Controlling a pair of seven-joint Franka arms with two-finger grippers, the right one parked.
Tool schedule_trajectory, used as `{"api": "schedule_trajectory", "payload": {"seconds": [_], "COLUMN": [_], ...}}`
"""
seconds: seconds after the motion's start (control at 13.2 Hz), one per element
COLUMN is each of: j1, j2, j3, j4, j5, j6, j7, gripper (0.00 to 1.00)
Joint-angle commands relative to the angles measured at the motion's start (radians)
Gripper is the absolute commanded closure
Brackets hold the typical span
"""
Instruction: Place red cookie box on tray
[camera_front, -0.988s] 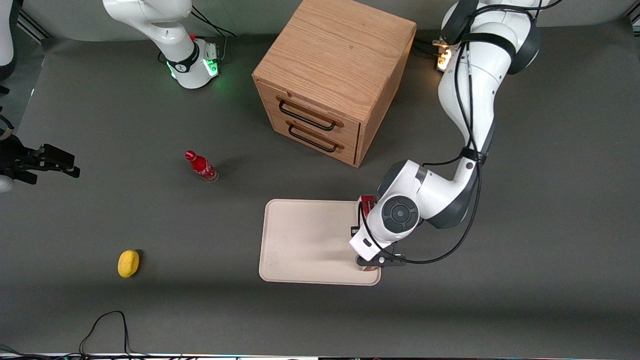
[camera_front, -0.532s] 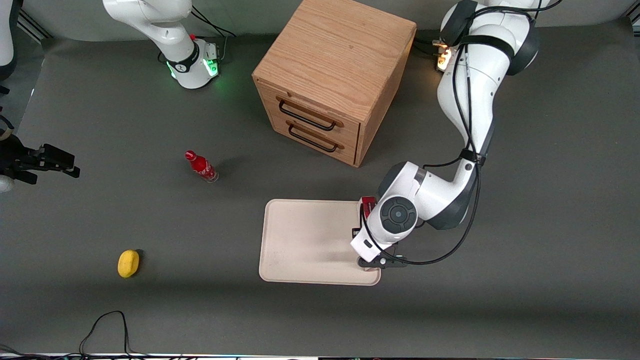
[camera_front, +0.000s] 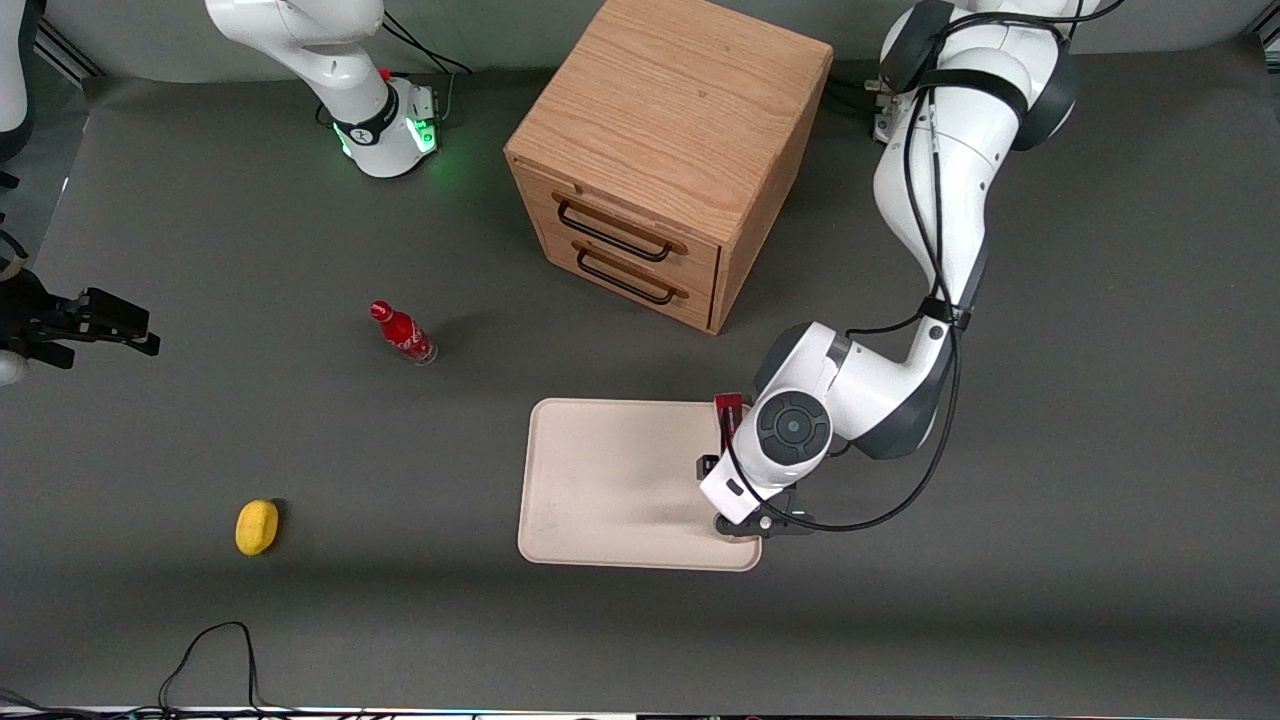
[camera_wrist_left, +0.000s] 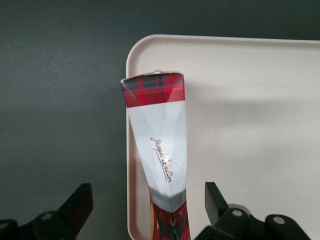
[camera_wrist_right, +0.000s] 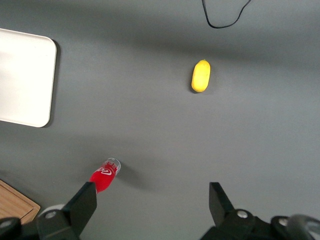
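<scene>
The red cookie box (camera_wrist_left: 157, 135) stands on its narrow edge on the cream tray (camera_wrist_left: 250, 100), just inside the rim at the working arm's end. It has a red tartan end and a whitish-grey face with gold script. My left gripper (camera_wrist_left: 147, 196) hangs over it, open, with one black finger on each side and clear gaps to the carton. From the front, only a red tip of the box (camera_front: 729, 407) shows beside the wrist. There the gripper (camera_front: 738, 480) sits over the tray (camera_front: 600, 480) edge.
A wooden two-drawer cabinet (camera_front: 660, 160) stands farther from the front camera than the tray. A small red bottle (camera_front: 402, 333) and a yellow lemon-like object (camera_front: 256, 526) lie toward the parked arm's end. A black cable (camera_front: 215, 650) loops near the table's front edge.
The left wrist has stayed in nearly the same place, and the visible red tip of the box has moved only by a small amount.
</scene>
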Motion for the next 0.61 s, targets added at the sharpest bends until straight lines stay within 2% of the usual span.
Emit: {"api": "schedule_trajectory", "payload": {"seconds": [0.0, 0.15, 0.23, 0.46, 0.53], "j1": [-0.009, 0.007, 0.024, 0.092, 0.125], "j2": [-0.022, -0.05, -0.091, -0.278, -0.37], "j3": [0.014, 0.011, 0.009, 0.006, 0.004], "j4": [0.016, 0.01, -0.038, -0.217, -0.321], "j5": [0.018, 0.007, 0.007, 0.0, -0.017], "j6": [-0.042, -0.079, -0.091, -0.1, -0.103], "j7": [-0.018, -0.008, -0.005, 0.08, 0.106], "gripper": [0.0, 0.0, 0.0, 0.0, 0.0]}}
